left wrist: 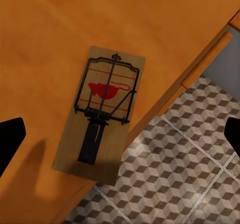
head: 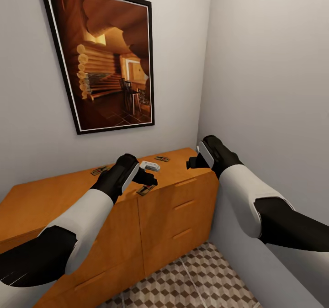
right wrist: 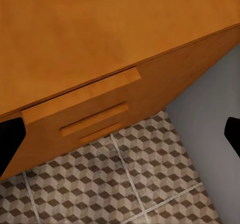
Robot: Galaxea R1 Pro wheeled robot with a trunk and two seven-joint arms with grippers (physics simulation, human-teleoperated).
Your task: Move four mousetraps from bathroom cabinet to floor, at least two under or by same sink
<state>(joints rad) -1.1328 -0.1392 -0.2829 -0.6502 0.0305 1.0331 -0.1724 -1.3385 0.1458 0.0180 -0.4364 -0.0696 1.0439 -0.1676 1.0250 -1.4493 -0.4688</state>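
- Head view: the cabinet (head: 173,207) stands in a corner against the grey wall, drawers all closed — nothing inside can be seen. The mousetraps lie on its flat top, not in it.
- One mousetrap (head: 145,189) sits at the top's front edge, just below the left gripper (head: 147,178). A second mousetrap (head: 162,158) lies further back near the wall, and a third mousetrap (head: 98,170) shows beside the left forearm, partly hidden by it.
- A small white object (head: 150,165) lies on the top just beyond the left gripper; what it is, I cannot tell.
- The right gripper (head: 191,163) hangs over the cabinet's right end, near the side wall. In this view I cannot tell the finger gap of either gripper.
- A framed picture (head: 106,54) of a log interior hangs on the wall above the cabinet. The bathroom floor (head: 201,280) shows below, bare of traps.
- Left wrist view: the front-edge mousetrap (left wrist: 102,112) lies flat on the cabinet top (left wrist: 60,39), one corner jutting out over the front edge. The left fingers (left wrist: 11,136) are wide apart, one each side of the trap, not touching it.
- Right wrist view: the right fingers (right wrist: 10,141) are wide apart — holding nothing — over the cabinet's front corner (right wrist: 150,79), with closed drawer handles and floor tiles (right wrist: 125,184) beneath.
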